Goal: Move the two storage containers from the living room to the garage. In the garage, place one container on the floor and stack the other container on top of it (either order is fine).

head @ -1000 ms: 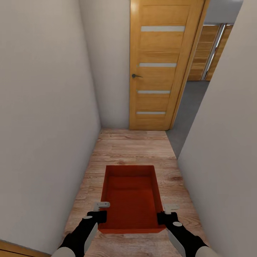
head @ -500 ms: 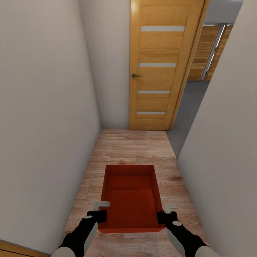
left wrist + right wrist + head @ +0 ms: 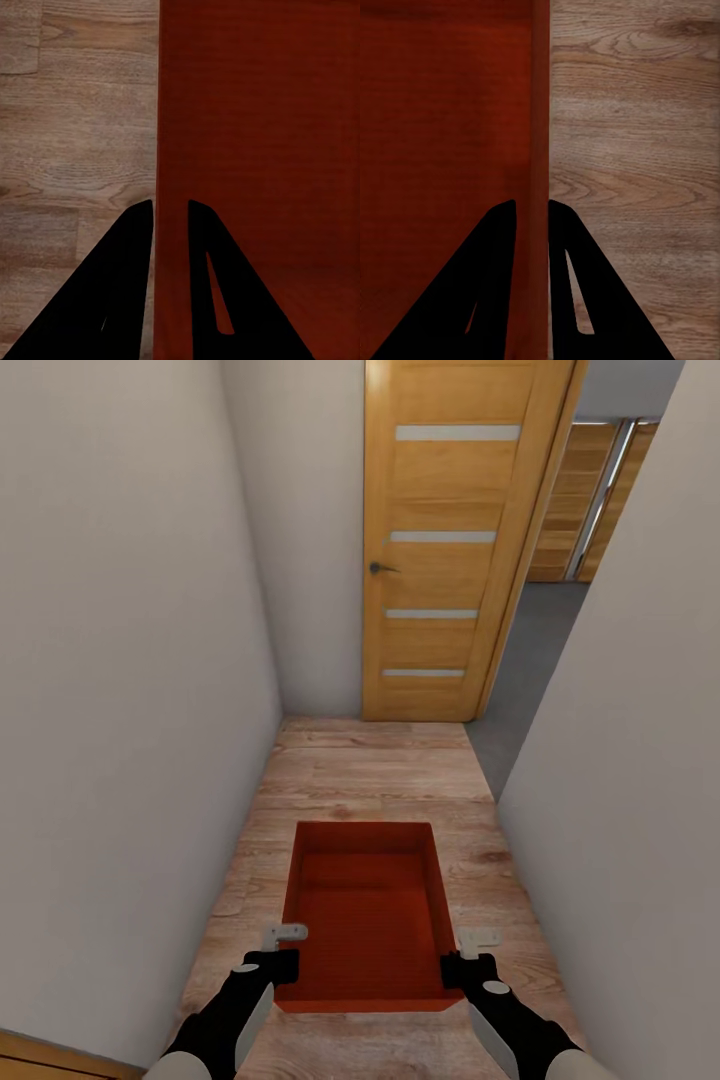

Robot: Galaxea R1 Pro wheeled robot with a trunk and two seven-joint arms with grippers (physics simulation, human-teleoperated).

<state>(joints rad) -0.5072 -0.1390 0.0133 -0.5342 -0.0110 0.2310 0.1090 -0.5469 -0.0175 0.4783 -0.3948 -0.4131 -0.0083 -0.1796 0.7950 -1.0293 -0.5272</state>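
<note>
As the head camera looks down a narrow white-walled hallway, an orange-red bin [image 3: 365,915] hangs level over the wood-plank floor [image 3: 370,775], carried between both arms. The left gripper [image 3: 283,952] clamps the bin's left wall near the robot's end, and the right gripper [image 3: 462,954] clamps the right wall directly opposite, so the bin sits squarely between them. Ahead of the grippers, past the bin's far end, stands an open wooden door [image 3: 452,540] with pale stripes and a dark handle; to its right a grey floor [image 3: 530,650] opens up.

Over to the left wrist: the left gripper [image 3: 171,214] has one dark finger outside the bin [image 3: 262,135] and one inside, the thin wall pinched between them, planks [image 3: 75,127] on the outer side.

Right wrist now: same story, the right gripper [image 3: 532,214] closed on the bin's [image 3: 442,112] wall, planks [image 3: 637,150] beyond. The bin's ribbing seems faintly visible here, though the render is soft.
</note>
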